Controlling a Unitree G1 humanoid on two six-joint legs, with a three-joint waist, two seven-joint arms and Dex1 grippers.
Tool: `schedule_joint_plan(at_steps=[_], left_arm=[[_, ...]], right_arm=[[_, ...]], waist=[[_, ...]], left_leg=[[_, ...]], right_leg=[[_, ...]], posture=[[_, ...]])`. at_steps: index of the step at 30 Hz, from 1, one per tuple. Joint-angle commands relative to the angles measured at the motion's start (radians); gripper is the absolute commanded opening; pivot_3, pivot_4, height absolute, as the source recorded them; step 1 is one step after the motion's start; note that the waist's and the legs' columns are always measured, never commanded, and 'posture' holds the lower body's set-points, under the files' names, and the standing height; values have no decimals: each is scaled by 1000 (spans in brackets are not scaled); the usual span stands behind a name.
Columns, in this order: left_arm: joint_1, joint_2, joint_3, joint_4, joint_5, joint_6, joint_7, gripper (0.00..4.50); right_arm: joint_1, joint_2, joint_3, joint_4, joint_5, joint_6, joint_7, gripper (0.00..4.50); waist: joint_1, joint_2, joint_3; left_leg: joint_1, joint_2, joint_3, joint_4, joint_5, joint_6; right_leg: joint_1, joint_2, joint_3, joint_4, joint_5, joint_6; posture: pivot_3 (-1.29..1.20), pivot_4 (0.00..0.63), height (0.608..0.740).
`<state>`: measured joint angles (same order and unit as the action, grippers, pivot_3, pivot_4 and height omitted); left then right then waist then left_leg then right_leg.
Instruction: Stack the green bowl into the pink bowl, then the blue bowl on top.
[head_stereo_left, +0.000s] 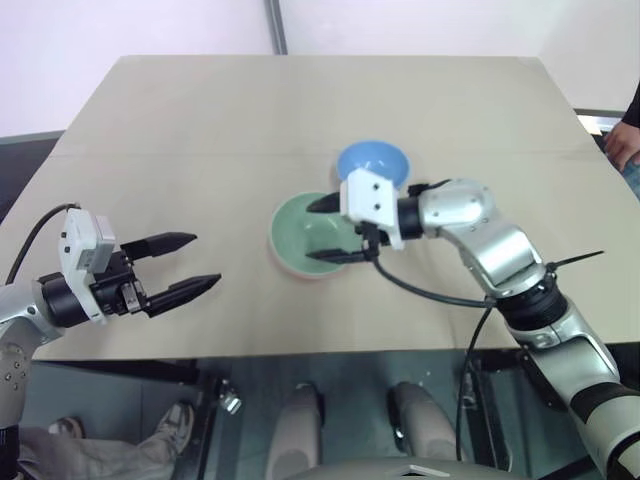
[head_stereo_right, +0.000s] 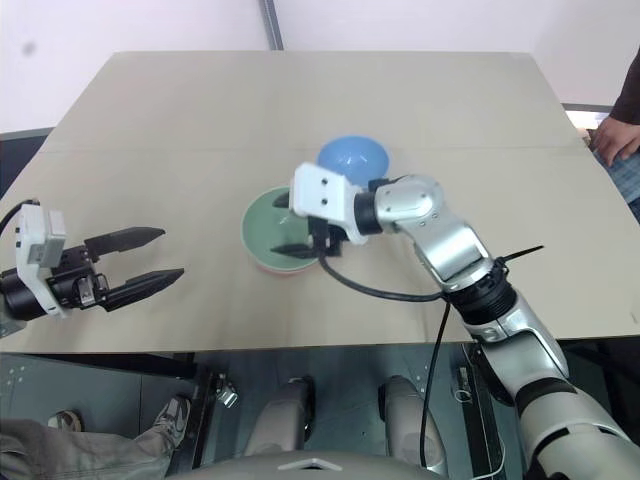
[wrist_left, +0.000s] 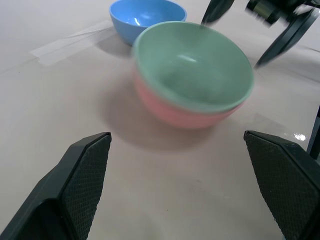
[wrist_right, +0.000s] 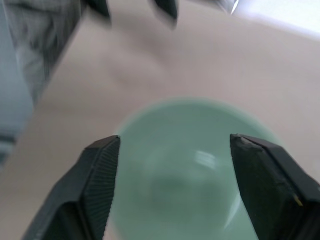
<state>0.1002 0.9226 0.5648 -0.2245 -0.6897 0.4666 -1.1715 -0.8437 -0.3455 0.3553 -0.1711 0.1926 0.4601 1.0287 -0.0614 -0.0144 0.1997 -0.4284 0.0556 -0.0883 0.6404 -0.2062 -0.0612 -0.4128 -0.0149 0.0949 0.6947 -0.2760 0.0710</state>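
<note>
- Green bowl (head_stereo_left: 303, 232) nested inside the pink bowl (wrist_left: 175, 112), centre of the head-camera frame, on the tan table (head_stereo_left: 200, 120); pink visible as a thin rim under the green there, and as a full lower band in the left wrist view.
- Blue bowl (head_stereo_left: 372, 161) upright on the table just beyond the stack, slightly right of centre, close to it but with contact not clear.
- Right gripper (head_stereo_left: 334, 230) at centre frame, over the right part of the green bowl, fingers apart with nothing between them; green bowl (wrist_right: 185, 165) seen between and below the fingers (wrist_right: 95, 185) in the right wrist view.
- Left gripper (head_stereo_left: 185, 265) at lower left of the frame, well apart from the bowls, fingers spread wide and empty, aimed toward the stack.
- Person's hand (head_stereo_right: 612, 140) at the right edge, beside the table.
</note>
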Motion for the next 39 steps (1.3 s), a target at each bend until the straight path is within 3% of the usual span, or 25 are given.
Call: schedule_joint_plan(at_steps=[1, 5, 8, 13, 20, 23, 27, 28, 30, 36, 39], left_arm=[[-7, -3, 27, -27, -11, -18, 9, 4500], [-32, -3, 15, -20, -12, -18, 14, 4500], [-48, -2, 11, -22, -13, -17, 14, 4500], [-43, -2, 34, -36, -34, -14, -7, 4500], [-17, -6, 85, -53, -81, -6, -28, 4500], [-3, -7, 99, -58, -81, -8, -21, 4500], [11, -12, 109, -68, -82, -8, -17, 4500], [16, -16, 110, -72, -82, -9, -15, 4500], [21, -20, 111, -78, -81, -10, -11, 4500], [26, -27, 109, -86, -82, -11, 1, 4500], [24, -31, 106, -80, -77, -15, 5, 4500]], right_arm=[[-49, -70, -107, -18, 9, -10, -15, 3550], [-69, -192, -75, 173, -110, -205, 17, 3550], [-101, -211, -37, 367, -190, -368, 13, 3550], [-183, -149, 3, 692, -281, -594, -5, 3550], [-289, -63, 22, 989, -369, -766, -57, 3550], [-336, -40, 27, 1085, -406, -810, -72, 2722], [-364, -30, 18, 1142, -427, -849, -69, 1085], [-367, -29, 18, 1150, -433, -859, -69, 971], [-369, -29, 21, 1163, -443, -876, -68, 76], [-363, -35, 6, 1125, -449, -911, -57, 25], [-339, -41, -38, 985, -361, -843, 26, 25]], waist=[[2, 0, 0], [5, -1, 0], [-2, 0, 0], [-23, 0, 0], [-30, 0, 0], [-32, 0, 0], [-31, 0, 0], [-32, 0, 0], [-32, 0, 1], [-32, 0, 1], [-32, 1, 1]], left_leg=[[0, 0, 0, 0, 0, 0], [0, 0, 0, 0, 0, 0], [1, 0, 1, 0, 0, 0], [1, 0, 2, -2, 0, 0], [0, 0, 1, -3, 0, 0], [0, 0, 1, -3, 0, 0], [1, 0, 1, -3, 0, 0], [1, 0, 1, -3, 0, 0], [1, 0, 1, -3, 0, 0], [1, 0, 1, -3, 0, 0], [1, 0, 1, -3, 0, 0]], right_leg=[[0, 0, 0, 0, 0, 0], [1, 0, 0, -1, 0, 0], [1, 0, 0, -1, 0, 0], [-1, 0, 1, -1, 0, 0], [-1, -1, 1, -1, 0, 0], [-1, 0, 1, -1, 0, 0], [-1, 0, 1, -1, 0, 0], [-1, 0, 1, -1, 0, 0], [-1, 0, 1, -1, 0, 0], [-1, 0, 1, -1, 0, 0], [-1, 0, 1, 0, 0, 0]], posture=[[0, 150, 727], [0, 150, 727], [0, 150, 727], [0, 150, 727], [0, 150, 727], [0, 150, 727], [0, 150, 727], [0, 150, 727], [0, 150, 727], [0, 150, 727], [0, 150, 727]])
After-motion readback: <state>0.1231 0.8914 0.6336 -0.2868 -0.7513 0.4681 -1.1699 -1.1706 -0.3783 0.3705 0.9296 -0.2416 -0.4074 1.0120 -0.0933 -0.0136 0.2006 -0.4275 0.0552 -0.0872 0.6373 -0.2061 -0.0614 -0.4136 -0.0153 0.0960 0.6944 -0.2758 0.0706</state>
